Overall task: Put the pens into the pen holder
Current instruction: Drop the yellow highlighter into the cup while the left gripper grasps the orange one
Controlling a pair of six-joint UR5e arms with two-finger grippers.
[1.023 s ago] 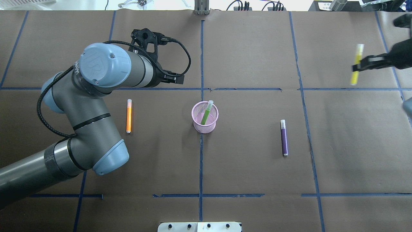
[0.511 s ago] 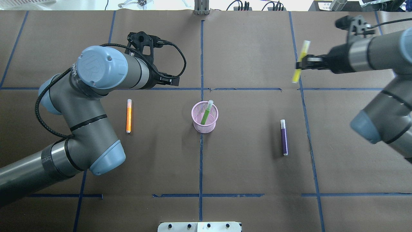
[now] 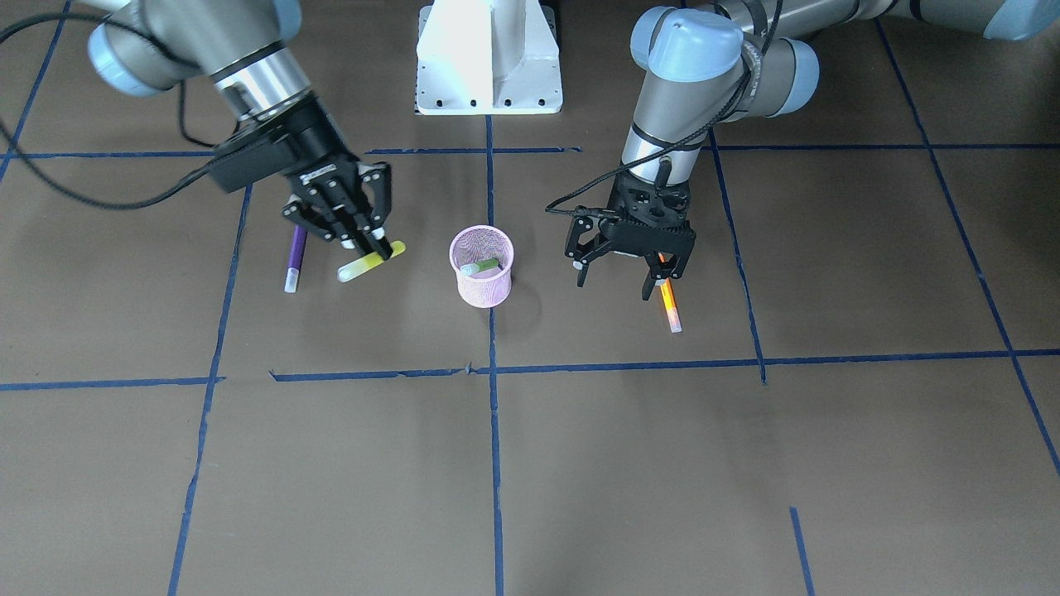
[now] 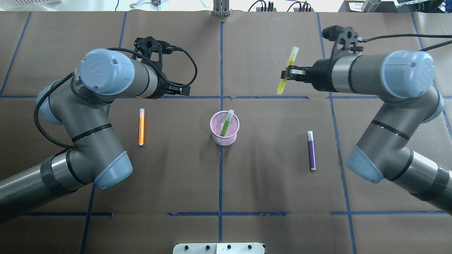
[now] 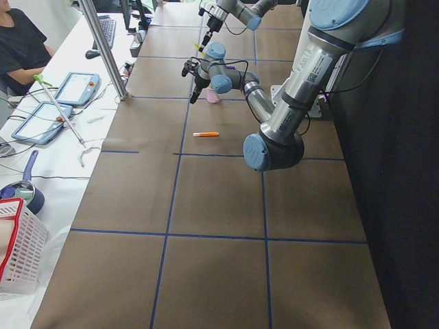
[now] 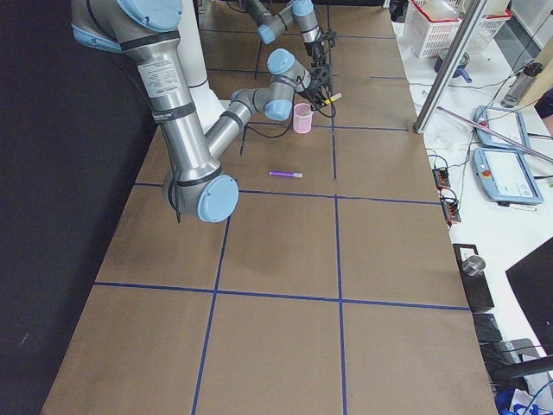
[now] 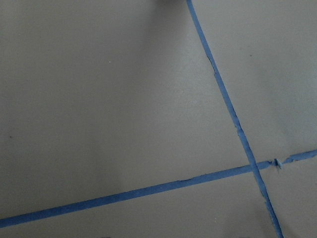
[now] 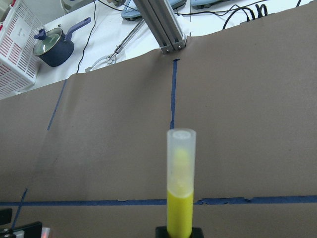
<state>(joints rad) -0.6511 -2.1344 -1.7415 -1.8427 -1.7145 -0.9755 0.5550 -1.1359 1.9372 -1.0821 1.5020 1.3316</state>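
Observation:
The pink mesh pen holder stands at the table's middle with a green pen leaning inside. My right gripper is shut on a yellow pen, held in the air beyond and right of the holder. An orange pen lies left of the holder, and a purple pen lies to its right. My left gripper hangs open and holds nothing, raised above the table near the orange pen's far end.
A metal post stands at the table's far edge, and the robot's base plate sits at the near edge. Blue tape lines cross the brown paper. Tablets, a pot and a white basket lie on the side bench.
My right arm has swung left across the table, carrying the yellow pen from the far right edge toward the middle. The left arm has drifted slightly left. The lying pens have not moved.

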